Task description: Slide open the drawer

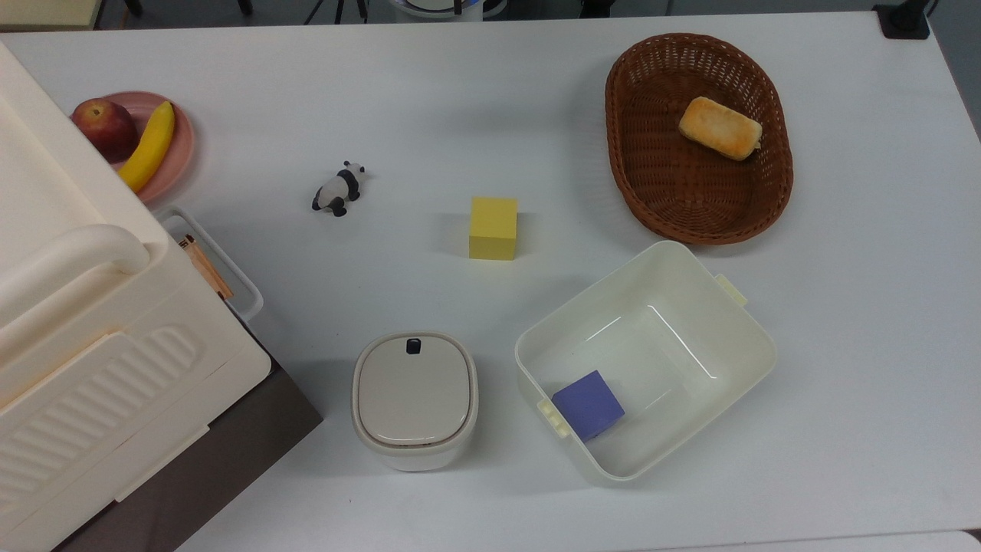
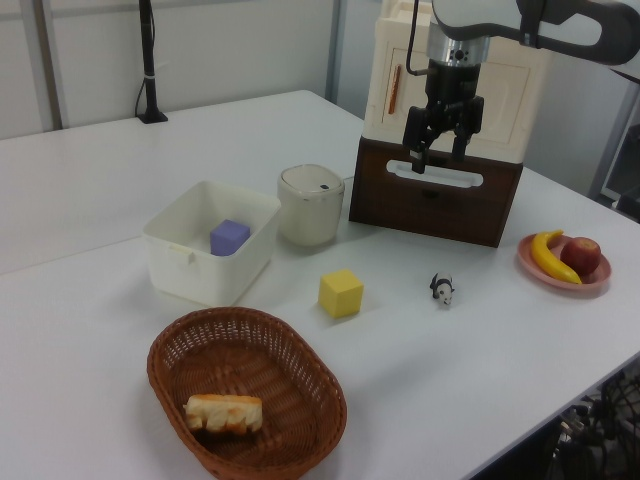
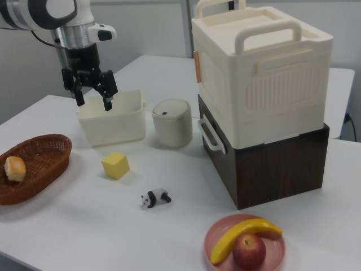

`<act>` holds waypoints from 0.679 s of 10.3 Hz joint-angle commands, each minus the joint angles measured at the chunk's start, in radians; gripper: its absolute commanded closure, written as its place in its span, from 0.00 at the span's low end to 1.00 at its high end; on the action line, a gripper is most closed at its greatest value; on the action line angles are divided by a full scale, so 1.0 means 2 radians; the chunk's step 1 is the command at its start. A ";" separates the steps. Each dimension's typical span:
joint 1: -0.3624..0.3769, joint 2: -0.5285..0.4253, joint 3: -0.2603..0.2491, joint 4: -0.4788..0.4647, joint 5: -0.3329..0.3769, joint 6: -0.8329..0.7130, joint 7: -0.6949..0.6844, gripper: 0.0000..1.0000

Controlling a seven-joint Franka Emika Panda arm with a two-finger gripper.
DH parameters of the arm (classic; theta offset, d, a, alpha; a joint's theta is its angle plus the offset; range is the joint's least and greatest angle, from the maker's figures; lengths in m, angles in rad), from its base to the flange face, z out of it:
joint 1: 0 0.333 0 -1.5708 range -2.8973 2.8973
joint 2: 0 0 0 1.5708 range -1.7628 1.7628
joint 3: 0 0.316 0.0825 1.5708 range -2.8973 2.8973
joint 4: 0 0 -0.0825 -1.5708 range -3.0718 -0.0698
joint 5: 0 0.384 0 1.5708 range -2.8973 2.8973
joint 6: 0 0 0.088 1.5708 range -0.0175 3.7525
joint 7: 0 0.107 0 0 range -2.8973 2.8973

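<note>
The drawer (image 3: 271, 164) is the dark brown box under the cream cabinet (image 3: 265, 79), and it sits closed. Its front panel (image 2: 430, 205) carries a white loop handle (image 2: 440, 183), which also shows in the top view (image 1: 222, 249) and the right view (image 3: 210, 135). My gripper (image 2: 435, 160) hangs open with its fingers pointing down. In the left view it appears right in front of the handle. In the right view my gripper (image 3: 93, 103) is in the air well to the right view's left of the drawer, holding nothing.
On the white table (image 1: 490, 92) are a yellow cube (image 1: 493, 228), a toy panda (image 1: 337, 190), a lidded cream bin (image 1: 415, 399), a cream tub (image 1: 736, 337) holding a purple cube (image 1: 588, 404), a wicker basket (image 1: 636, 176) with bread (image 1: 719, 127), and a pink plate (image 1: 180, 146) with an apple and a banana.
</note>
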State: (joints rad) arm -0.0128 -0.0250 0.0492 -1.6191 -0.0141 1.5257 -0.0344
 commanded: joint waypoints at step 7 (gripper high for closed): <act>-0.020 0.003 -0.014 0.035 0.035 -0.015 0.016 0.00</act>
State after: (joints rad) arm -0.0420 -0.0239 0.0257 -1.5696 0.0283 1.5224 -0.0109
